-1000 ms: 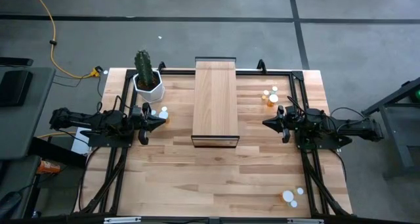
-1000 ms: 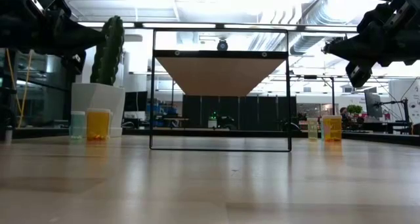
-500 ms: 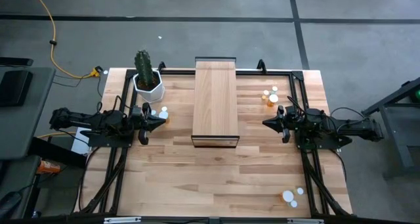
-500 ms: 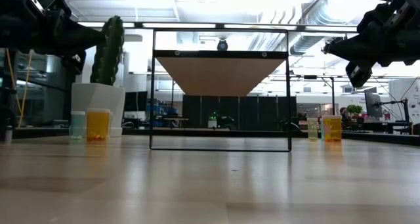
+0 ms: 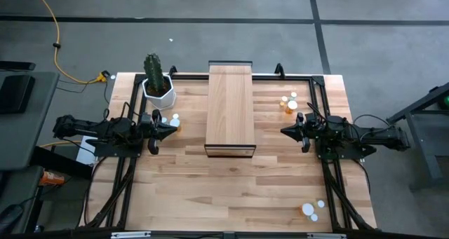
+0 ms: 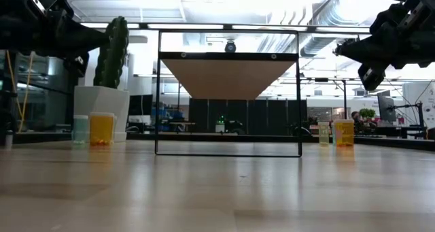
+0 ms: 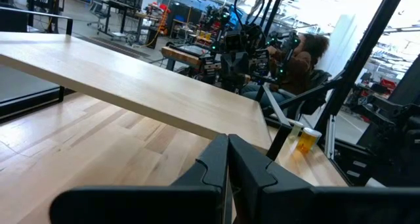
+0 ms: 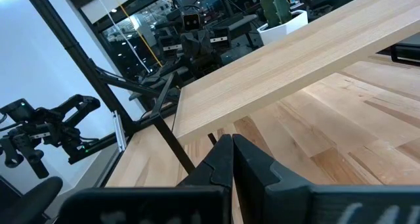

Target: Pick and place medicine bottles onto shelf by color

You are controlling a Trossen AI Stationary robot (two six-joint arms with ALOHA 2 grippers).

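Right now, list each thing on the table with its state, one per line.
Left pincer: shut, empty, raised beside the shelf.
Right pincer: shut, empty, raised on the shelf's other side.
Shelf: upright at the table's middle, top bare.
Bottles by the cactus: upright on the table.
Bottles at the far right: upright on the table.
Bottles at the near right corner: on the table, untouched.
Cactus: upright in its white pot.

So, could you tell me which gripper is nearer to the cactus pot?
Left. The left gripper hangs shut just in front of the cactus pot, on its side of the shelf; the right gripper is across the shelf.
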